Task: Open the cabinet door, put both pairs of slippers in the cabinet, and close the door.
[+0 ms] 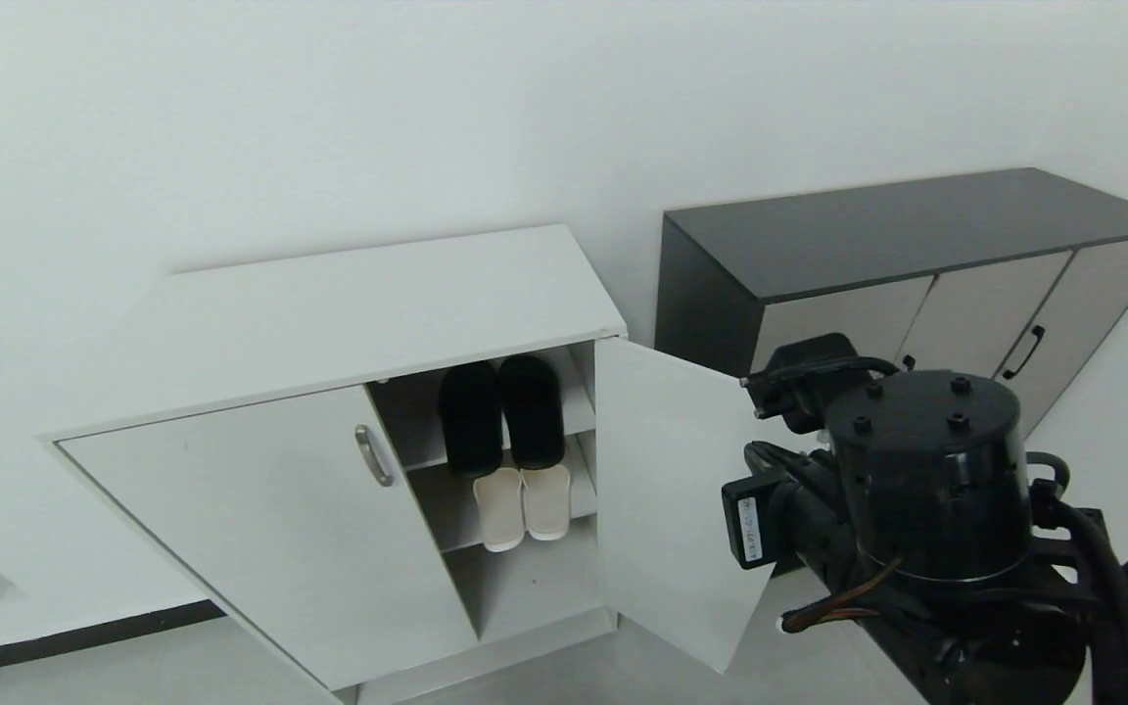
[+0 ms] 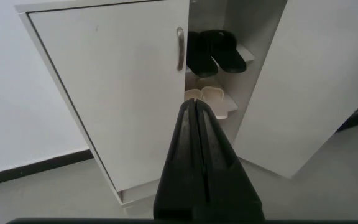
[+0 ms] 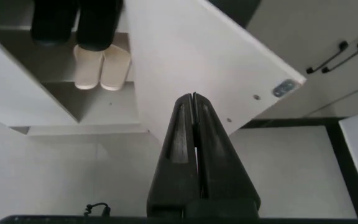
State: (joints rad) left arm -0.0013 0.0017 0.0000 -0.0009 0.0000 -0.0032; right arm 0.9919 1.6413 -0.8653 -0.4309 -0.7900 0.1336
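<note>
As black slippers overlap them, white slippers partly hidden

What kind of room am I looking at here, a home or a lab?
Most likely a hallway-style corner, perhaps a mock-up of a home entrance: a white shoe cabinet stands with one door open, black slippers and cream slippers on its shelves, a dark-topped sideboard beside it, against a bare white wall.
</note>
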